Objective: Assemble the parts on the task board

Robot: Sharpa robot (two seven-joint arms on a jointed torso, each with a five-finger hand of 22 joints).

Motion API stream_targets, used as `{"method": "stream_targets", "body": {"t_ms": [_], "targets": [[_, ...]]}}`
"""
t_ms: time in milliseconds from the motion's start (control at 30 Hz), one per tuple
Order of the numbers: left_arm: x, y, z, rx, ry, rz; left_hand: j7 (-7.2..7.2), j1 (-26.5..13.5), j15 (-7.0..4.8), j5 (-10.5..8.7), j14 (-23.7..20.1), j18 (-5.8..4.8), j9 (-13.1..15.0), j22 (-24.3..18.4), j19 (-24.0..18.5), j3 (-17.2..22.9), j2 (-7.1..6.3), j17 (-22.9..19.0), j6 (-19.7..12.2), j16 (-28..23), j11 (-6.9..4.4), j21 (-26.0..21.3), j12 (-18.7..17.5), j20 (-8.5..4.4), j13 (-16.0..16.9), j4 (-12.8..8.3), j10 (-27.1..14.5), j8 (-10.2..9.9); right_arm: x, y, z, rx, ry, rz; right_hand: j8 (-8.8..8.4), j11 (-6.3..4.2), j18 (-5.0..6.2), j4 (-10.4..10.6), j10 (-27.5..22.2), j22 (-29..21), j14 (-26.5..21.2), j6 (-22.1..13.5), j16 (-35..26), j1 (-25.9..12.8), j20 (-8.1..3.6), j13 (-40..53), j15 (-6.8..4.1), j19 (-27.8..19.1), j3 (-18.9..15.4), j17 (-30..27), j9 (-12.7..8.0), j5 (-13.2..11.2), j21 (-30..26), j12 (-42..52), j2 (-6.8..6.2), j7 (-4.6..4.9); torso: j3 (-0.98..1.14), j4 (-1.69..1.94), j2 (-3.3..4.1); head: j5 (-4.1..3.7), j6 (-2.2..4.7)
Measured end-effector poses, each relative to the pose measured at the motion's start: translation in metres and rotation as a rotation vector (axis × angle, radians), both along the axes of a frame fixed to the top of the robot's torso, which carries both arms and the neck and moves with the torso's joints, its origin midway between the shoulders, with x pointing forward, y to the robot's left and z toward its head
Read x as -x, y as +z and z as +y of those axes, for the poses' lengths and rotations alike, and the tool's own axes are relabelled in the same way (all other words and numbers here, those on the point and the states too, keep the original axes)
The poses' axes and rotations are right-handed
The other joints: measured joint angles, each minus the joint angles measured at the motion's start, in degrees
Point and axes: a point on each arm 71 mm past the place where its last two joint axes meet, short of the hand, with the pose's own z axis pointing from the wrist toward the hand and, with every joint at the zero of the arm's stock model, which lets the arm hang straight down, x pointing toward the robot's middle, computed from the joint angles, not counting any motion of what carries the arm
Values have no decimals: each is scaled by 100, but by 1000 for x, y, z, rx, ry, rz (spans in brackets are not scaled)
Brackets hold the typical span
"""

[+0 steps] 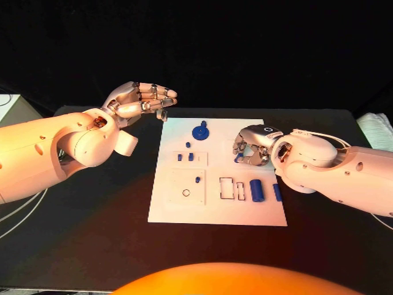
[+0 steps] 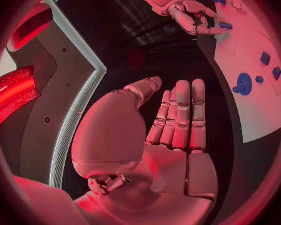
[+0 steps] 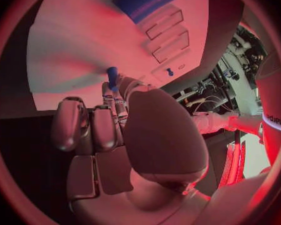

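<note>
Right hand [image 1: 252, 146] at mid-right of the frame, over the white board [image 1: 216, 212], fingers [image 3: 113, 92] pinching a small blue peg [image 3: 112, 76]. Left hand [image 1: 140, 100] raised at upper left, off the board, fingers curled and holding nothing. Best done slowly: keep peg upright, line up over its hole, press straight down, avoid nudging the blue wheel [image 1: 201, 131] nearby.

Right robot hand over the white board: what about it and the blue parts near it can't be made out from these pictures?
- Head view: the right robot hand has its fingertips hidden under its own knuckles, so contact with the white board is unclear.
- Right wrist view: a small blue part shows at the fingers; the thumb covers its lower end, so its shape is unclear.
- Left wrist view: the left robot hand holds nothing; the board's small parts are too tiny to identify.
</note>
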Motion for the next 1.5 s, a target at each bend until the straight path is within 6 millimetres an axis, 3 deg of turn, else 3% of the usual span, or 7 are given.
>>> {"method": "stream_targets", "body": {"t_ms": [167, 267, 1033, 1200, 1367, 1433, 1500], "targets": [[0, 0, 0, 0, 0, 0, 0, 0, 0, 0, 0, 0, 0, 0, 0, 0, 0, 0, 0, 0, -4, 0, 0, 0, 0, 0, -4, 0, -1, -1, 1, 7, 0, -6, 20, -86, 0, -112, 63, -25, 0, -9, 0, -156, 3, -8, 0, -3, 212, -32, 9, 0, -48, -147, -156, 9, 0, 3, -1, 7, 0], [0, 0, 0, -1, 1, 0, 0, 0, 0, 0, 0, 0, 0, -3, 0, 0, 0, 0, 0, 0, -21, 0, 0, 0, 0, 0, -21, 0, 0, -2, 2, 7, 2, -7, 20, -88, 1, -152, 59, -30, 0, -20, 0, -186, 23, -17, 0, -23, 264, -34, 10, 0, -62, -181, -186, 19, 3, 3, -1, 12, -1], [0, 0, 2, -3, 3, 3, 21, 0, 0, 0, 0, 0, 4, -10, 0, -16, 0, -4, -21, 0, 1, 0, 21, 0, 1, 17, -42, 0, 1, -6, 3, 3, 4, -16, 96, -78, 1, -352, 91, 3, 0, 1, 0, -376, 22, 6, 0, -23, 583, -26, 75, 26, -62, -228, -100, 40, -8, 3, -7, 1, -24], [1, 0, 2, -2, 3, 4, 8, 0, 0, 0, 0, 0, 4, -20, 0, -47, 0, -4, -34, 0, 1, -22, 40, 0, 0, 47, -42, 0, 1, -6, 4, 3, 7, -17, 197, 22, 1, -693, 191, 124, 0, 89, 55, -372, 0, 31, 1, 0, 896, 79, 135, -1, 28, -246, -100, 15, -9, 10, -5, -8, -24], [1, 0, 3, -3, 5, 5, 0, -23, 0, 0, 0, 0, 3, -26, 14, -64, 23, -4, -42, 0, 1, -22, 43, 14, 1, 64, -42, 0, 3, -6, 6, 0, 12, -25, 308, 114, 1, -827, 282, 274, 11, 200, 80, -414, -41, 44, -71, 41, 919, 111, 215, -18, 188, -230, -42, -35, -10, 15, -3, 0, -40], [1, 0, 3, -2, 5, 5, 0, -31, 0, 0, 0, 0, 3, -26, 21, -64, 30, -4, -42, 0, 1, -22, 43, 21, 1, 64, -42, 0, 4, -6, 6, -2, 13, -28, 353, 149, -88, -921, 317, 400, 11, 218, 80, -465, -81, 44, -70, 81, 969, 106, 253, -33, 317, -230, 9, -53, -11, 15, -3, 7, -45], [1, 0, 3, -2, 5, 5, 0, -31, 0, 0, 0, 0, 3, -26, 21, -64, 30, -4, -42, 0, 1, -23, 43, 21, 0, 64, -42, 0, 4, -6, 6, -4, 13, -30, 367, 150, -88, -928, 318, 443, 23, 229, 79, -478, -81, 44, -82, 81, 975, 106, 271, -36, 361, -230, 22, -43, -13, 14, -5, 12, -46]]}}
